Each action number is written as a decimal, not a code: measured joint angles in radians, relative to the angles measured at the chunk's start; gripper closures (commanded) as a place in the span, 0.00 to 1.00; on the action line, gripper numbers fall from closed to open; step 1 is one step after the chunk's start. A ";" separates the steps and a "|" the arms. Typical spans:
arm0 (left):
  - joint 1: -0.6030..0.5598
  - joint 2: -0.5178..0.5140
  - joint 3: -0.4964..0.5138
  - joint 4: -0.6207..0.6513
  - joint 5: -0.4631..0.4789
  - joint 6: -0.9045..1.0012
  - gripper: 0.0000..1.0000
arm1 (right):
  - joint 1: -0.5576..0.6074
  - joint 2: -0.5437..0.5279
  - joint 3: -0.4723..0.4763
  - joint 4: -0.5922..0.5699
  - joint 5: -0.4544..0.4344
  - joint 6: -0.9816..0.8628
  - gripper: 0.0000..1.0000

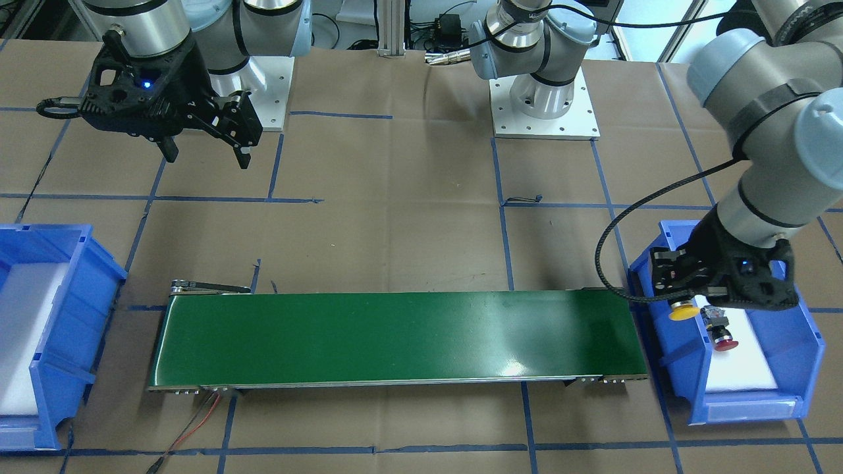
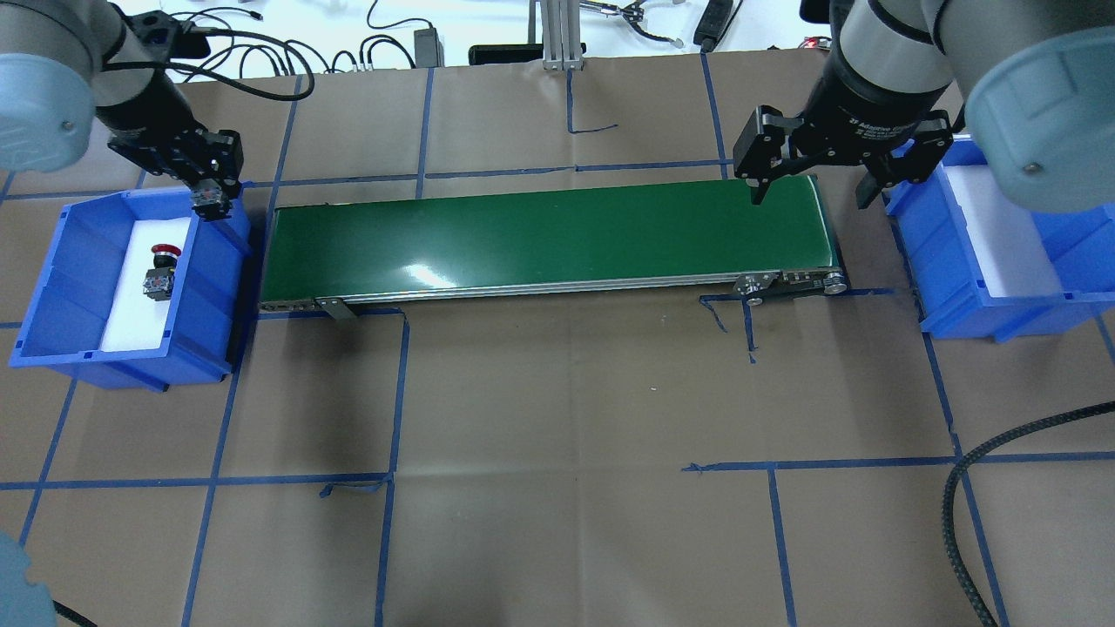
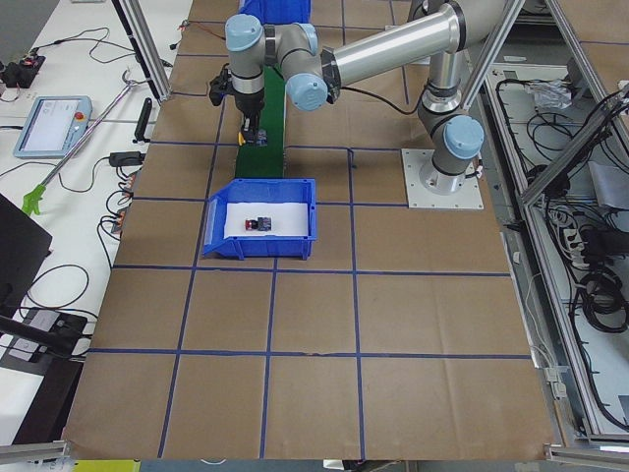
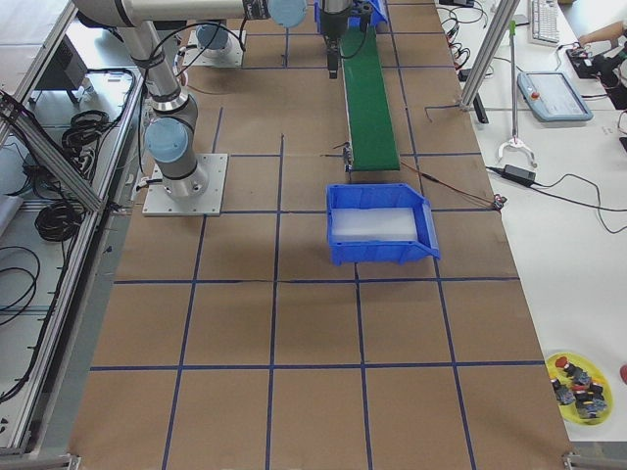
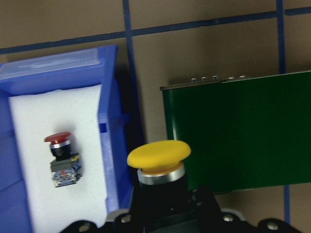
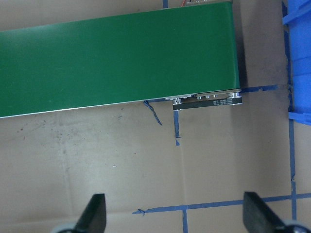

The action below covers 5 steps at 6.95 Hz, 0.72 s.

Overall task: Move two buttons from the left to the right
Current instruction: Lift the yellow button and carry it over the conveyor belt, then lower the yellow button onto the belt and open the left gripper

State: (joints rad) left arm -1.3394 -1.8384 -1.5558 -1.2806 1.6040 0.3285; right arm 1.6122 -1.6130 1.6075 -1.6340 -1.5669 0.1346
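Pinched yellow button [image 5: 159,154] in left gripper [image 1: 686,301], at 3 o'clock from red button [image 5: 59,145] in blue bin [image 5: 109,145]. Held right gripper [image 2: 812,200] spread wide by conveyor belt [image 2: 549,239].

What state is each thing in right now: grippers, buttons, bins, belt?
left gripper, shut on yellow button, in the air at left bin rim.
yellow button, held, off the pad.
red button, lying on its side on left bin's white pad.
right gripper, open, hovering beside conveyor belt right end.
conveyor belt, no button on it.
right bin, only white pad showing.
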 measured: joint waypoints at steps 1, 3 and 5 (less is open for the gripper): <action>-0.035 -0.029 -0.016 0.029 0.000 -0.032 0.93 | 0.000 -0.001 0.000 0.003 0.000 -0.001 0.00; -0.080 -0.095 -0.075 0.154 0.003 -0.078 0.93 | 0.000 -0.007 0.003 0.005 0.001 0.001 0.00; -0.091 -0.125 -0.162 0.304 0.007 -0.089 0.78 | 0.000 -0.008 0.007 0.006 0.004 0.003 0.00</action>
State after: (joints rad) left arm -1.4300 -1.9633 -1.7177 -0.9766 1.6110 0.2396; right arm 1.6122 -1.6206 1.6145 -1.6280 -1.5628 0.1378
